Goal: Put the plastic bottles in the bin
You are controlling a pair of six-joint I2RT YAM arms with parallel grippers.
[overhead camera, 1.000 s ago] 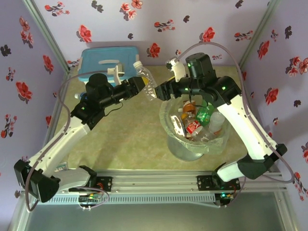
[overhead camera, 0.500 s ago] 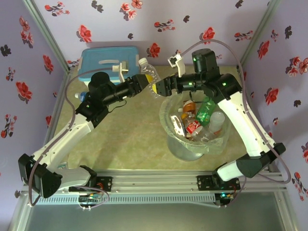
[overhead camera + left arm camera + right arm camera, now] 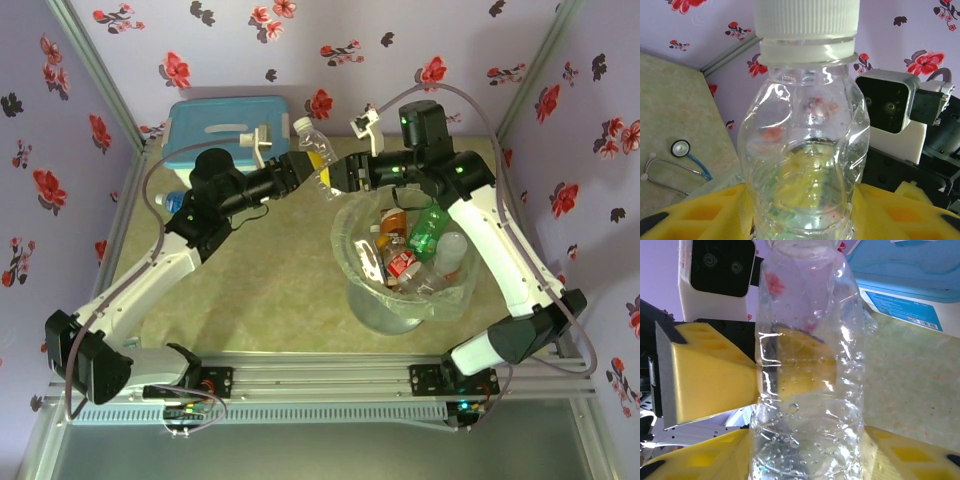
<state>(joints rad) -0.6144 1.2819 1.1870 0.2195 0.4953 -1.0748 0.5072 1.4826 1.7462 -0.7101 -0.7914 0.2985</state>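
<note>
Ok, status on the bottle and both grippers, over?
Left gripper and right gripper both clamped on one clear bottle, jaws closed. Bottle aloft beside the bin rim, not in yet. Path to the bin open.

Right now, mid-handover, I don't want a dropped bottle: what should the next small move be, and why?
Probably open the left gripper. It and the right gripper both appear clamped on the clear bottle, which hangs short of the bin, not over it. The right arm can't carry it across until the left lets go.
</note>
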